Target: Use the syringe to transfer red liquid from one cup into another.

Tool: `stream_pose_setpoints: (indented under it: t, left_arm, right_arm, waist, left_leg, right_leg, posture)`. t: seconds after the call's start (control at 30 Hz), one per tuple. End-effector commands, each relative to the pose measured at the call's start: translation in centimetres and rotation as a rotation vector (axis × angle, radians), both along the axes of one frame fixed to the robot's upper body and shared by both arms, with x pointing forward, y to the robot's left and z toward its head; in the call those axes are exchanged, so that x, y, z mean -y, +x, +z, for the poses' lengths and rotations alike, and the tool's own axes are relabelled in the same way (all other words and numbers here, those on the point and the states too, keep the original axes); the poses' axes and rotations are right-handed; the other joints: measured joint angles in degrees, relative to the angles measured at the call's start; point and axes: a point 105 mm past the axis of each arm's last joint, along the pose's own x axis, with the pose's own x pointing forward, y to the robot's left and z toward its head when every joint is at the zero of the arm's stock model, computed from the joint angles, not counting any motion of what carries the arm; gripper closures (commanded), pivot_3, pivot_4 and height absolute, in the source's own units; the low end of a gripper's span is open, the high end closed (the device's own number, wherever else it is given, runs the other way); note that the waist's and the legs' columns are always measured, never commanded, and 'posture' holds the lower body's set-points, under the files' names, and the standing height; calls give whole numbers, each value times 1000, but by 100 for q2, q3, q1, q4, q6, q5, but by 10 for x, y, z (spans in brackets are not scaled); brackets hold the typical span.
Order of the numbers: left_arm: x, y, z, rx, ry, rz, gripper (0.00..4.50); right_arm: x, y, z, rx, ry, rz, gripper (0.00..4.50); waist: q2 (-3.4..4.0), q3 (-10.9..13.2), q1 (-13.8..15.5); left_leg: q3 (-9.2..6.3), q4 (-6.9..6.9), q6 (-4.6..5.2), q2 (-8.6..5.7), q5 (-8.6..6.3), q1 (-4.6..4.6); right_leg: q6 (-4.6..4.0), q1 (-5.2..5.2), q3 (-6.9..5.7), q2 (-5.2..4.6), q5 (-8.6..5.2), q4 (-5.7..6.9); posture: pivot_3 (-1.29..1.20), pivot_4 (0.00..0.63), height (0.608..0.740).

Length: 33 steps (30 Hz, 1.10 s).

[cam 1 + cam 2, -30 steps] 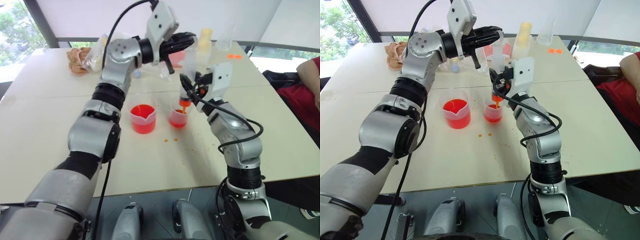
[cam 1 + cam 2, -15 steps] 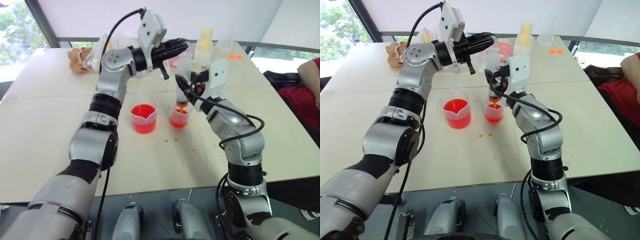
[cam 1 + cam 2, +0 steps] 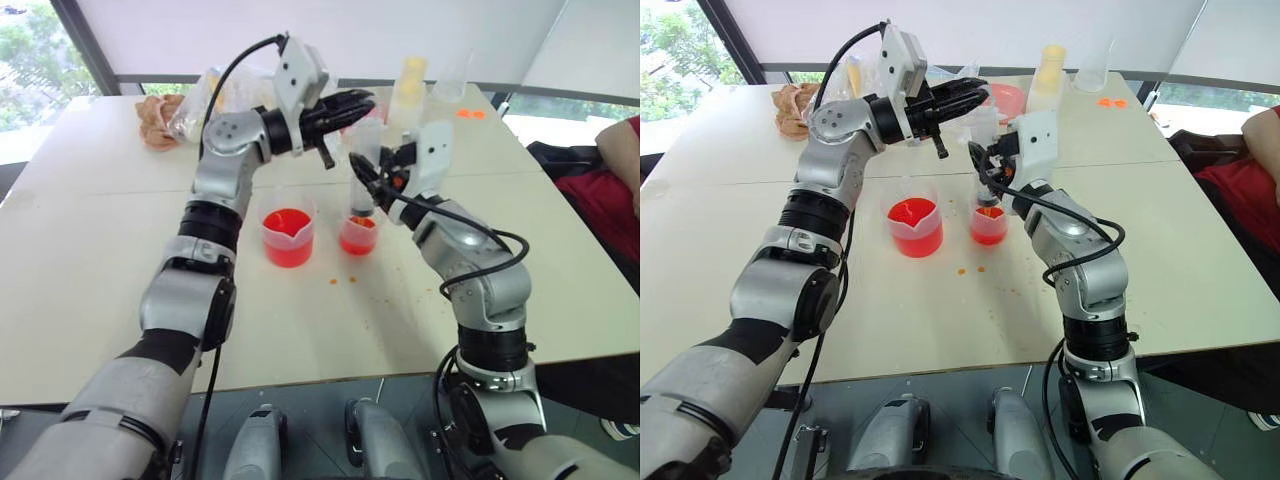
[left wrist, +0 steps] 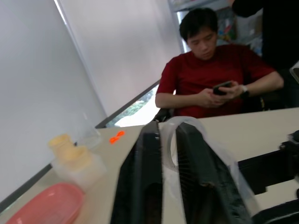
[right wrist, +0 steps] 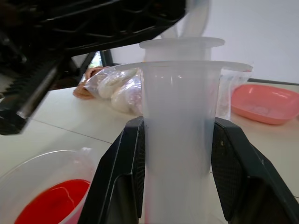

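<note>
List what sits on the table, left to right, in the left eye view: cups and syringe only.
Larger clear spouted cup of red liquid → smaller clear plain-rimmed cup with red liquid, with the big clear plastic syringe upright above it, held by the right gripper.

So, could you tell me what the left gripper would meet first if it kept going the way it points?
Probably the syringe plunger top, already between the left gripper's fingers; beyond that, depth is unclear.

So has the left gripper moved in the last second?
Yes. The left gripper has come down toward the syringe top, judged against the pale bottle behind it.
</note>
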Motion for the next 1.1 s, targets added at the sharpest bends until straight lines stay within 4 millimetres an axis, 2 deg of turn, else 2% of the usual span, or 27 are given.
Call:
stream_pose_setpoints:
  t: [0.03,0.17,0.27,0.33,0.4,0.47,0.53,0.6,0.7,0.77,0.83,0.93,1.03,1.1]
  left_arm:
    - [6,-4,-15,-80,32,-72,2110]
    - [-11,0,3,-93,-58,-42,321]
    - [-24,-1,22,-121,-162,-51,321]
    - [-44,-7,36,-135,-230,-55,321]
    - [-52,-13,40,-141,-246,-60,321]
    - [-56,-24,26,-150,-180,-65,321]
    - [-65,-50,-5,-197,-44,-94,321]
    - [-72,-79,-33,-245,83,-115,321]
    - [-78,-111,-51,-288,160,-131,321]
    - [-78,-123,-60,-299,195,-116,321]
    - [-77,-130,-71,-326,200,-96,321]
    - [-76,-133,-76,-340,198,-77,321]
    - [-73,-140,-103,-377,231,-38,321]
    - [-78,-139,-113,-396,231,6,321]
  right_arm:
    - [-6,-26,67,266,46,44,3096]
    - [-7,-30,73,281,50,55,3096]
    - [-5,-32,77,288,61,59,3096]
    - [11,-29,86,270,136,39,3096]
    - [21,-27,91,255,179,28,3096]
    - [44,-21,90,206,191,-23,3096]
    - [76,-12,81,83,156,-71,3096]
    - [111,-1,57,-138,119,-157,3096]
    - [148,6,17,-417,114,-250,3096]
    - [150,5,0,-530,120,-205,3096]
    - [141,2,-18,-637,142,-109,3096]
    - [136,0,-25,-689,156,-60,3096]
    - [127,8,-62,-829,221,-35,3096]
    - [121,11,-76,-877,231,-20,3096]
  waist:
    - [1,0,-14]
    - [3,0,-34]
    - [4,1,-33]
    - [5,2,-43]
    - [7,3,-39]
    - [10,1,-31]
    - [12,0,-17]
    - [13,0,-11]
    - [9,2,32]
    - [10,2,11]
    - [19,-4,-20]
    - [24,-5,-41]
    - [25,-7,-61]
    - [25,-6,-61]
  left_leg:
    - [0,2,2,0,-1,0]
    - [-1,6,12,3,-7,3]
    - [-2,6,14,3,-8,2]
    - [-2,7,14,4,-8,2]
    - [-2,8,14,4,-8,3]
    - [-8,8,14,5,-8,3]
    - [-8,7,15,5,-9,6]
    - [0,7,14,4,-9,6]
    - [3,7,14,5,-8,1]
    - [4,8,14,2,-8,2]
    - [10,9,15,0,-9,8]
    - [19,8,21,6,-12,23]
    - [18,8,21,9,-12,28]
    - [21,8,23,9,-13,34]
  right_leg:
    - [0,0,0,0,0,0]
    - [0,1,1,4,0,3]
    - [0,1,0,5,0,5]
    - [0,1,1,5,0,5]
    - [0,0,3,5,0,8]
    - [0,1,-1,5,0,8]
    - [0,11,-1,2,0,5]
    - [0,11,9,-6,0,7]
    - [-2,10,14,-13,0,-4]
    - [-4,10,14,-12,-1,-7]
    - [-21,13,22,-7,-11,-8]
    - [-11,18,34,8,-6,-3]
    - [-4,19,34,15,-2,-3]
    - [-4,29,36,14,-3,-6]
  posture:
    - [0,150,740]
    - [0,150,740]
    - [0,150,740]
    - [0,150,740]
    - [0,150,740]
    - [0,150,740]
    - [0,150,740]
    - [0,150,740]
    - [0,150,740]
    - [0,150,740]
    - [0,150,740]
    - [0,150,740]
    - [0,150,740]
    - [0,150,740]
